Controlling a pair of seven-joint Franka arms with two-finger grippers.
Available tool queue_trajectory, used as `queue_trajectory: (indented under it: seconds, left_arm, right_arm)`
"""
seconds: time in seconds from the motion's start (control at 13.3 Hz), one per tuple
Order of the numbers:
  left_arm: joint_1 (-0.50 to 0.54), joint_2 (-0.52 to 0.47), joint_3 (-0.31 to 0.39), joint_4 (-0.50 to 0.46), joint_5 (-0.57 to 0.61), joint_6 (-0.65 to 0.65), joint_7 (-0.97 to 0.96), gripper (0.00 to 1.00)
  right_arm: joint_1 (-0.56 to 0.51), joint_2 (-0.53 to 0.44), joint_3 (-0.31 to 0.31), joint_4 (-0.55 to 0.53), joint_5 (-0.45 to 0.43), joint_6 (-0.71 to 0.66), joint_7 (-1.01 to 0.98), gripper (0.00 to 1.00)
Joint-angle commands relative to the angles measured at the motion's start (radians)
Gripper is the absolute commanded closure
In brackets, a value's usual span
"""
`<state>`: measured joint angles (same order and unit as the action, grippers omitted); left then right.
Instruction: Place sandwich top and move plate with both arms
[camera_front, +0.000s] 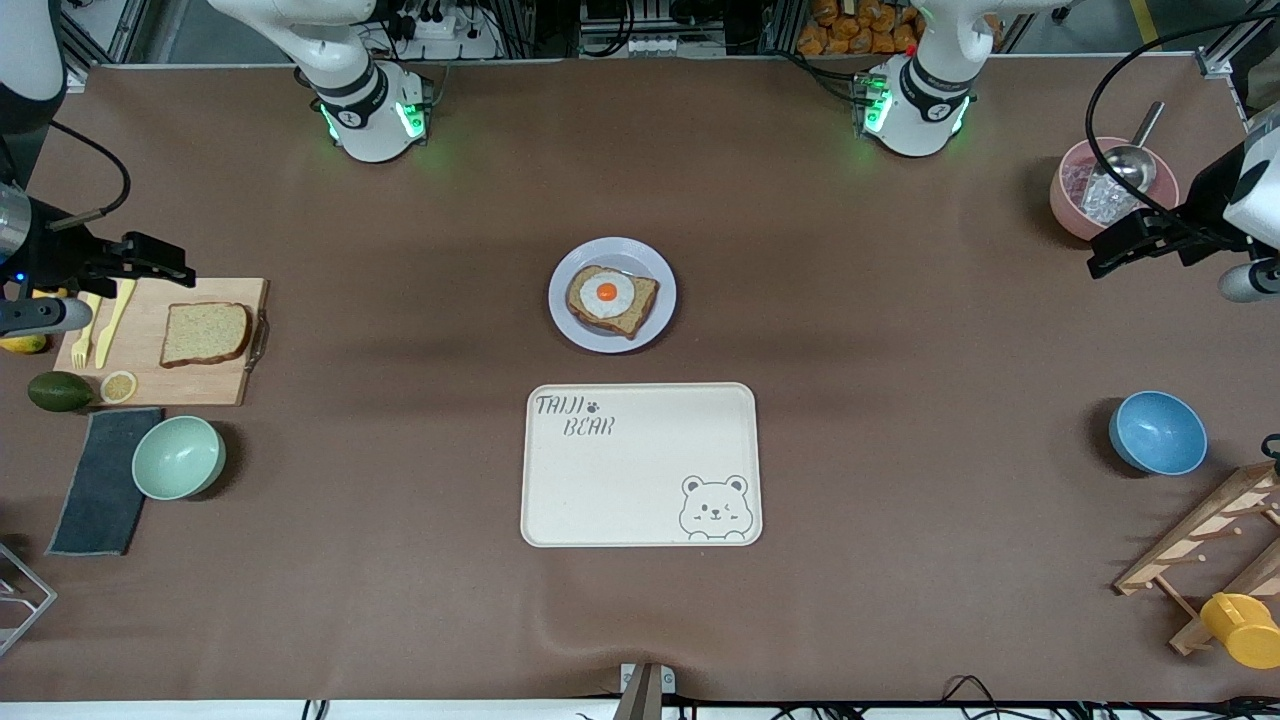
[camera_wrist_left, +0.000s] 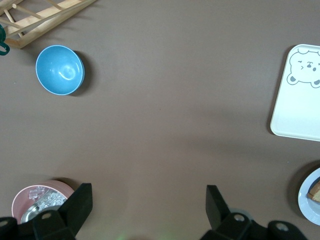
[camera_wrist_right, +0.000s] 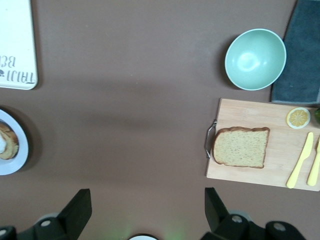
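The sandwich top (camera_front: 205, 333), a plain brown slice, lies flat on a wooden cutting board (camera_front: 200, 385) at the right arm's end of the table; the right wrist view shows the sandwich top (camera_wrist_right: 241, 147) too. The pale plate (camera_front: 655, 270) sits mid-table and carries a bread slice with a fried egg (camera_front: 610, 300). My right gripper (camera_front: 170, 262) hangs open and empty over the cutting board's edge nearest the bases, its jaws wide in its wrist view (camera_wrist_right: 148, 200). My left gripper (camera_front: 1110, 255) hangs open beside a pink bowl, nothing between its fingers (camera_wrist_left: 149, 200).
A cream bear tray (camera_front: 640, 465) lies nearer the front camera than the plate. On the board are a yellow knife and fork (camera_front: 105, 320) and a lemon slice (camera_front: 118, 386). Mint bowl (camera_front: 178, 457), dark cloth (camera_front: 100, 480), blue bowl (camera_front: 1157, 432), pink bowl (camera_front: 1075, 190), wooden rack (camera_front: 1215, 540).
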<state>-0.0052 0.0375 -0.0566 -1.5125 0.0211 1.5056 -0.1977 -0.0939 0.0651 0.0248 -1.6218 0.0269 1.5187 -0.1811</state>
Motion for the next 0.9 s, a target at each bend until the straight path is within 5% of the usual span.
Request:
queue_trajectory:
  seconds: [0.0,0.83]
  left_arm:
    - [-0.005,0.033,0.000,-0.002,-0.009,0.024,0.017,0.00]
    - [-0.004,0.090,-0.025,-0.072,-0.018,0.165,0.017,0.00]
  right_arm:
    - [-0.023,-0.002,0.009,-0.015,-0.030,0.014,-0.017,0.00]
    - [-0.204,0.035,0.010,-0.200,-0.030,0.247,-0.268,0.00]
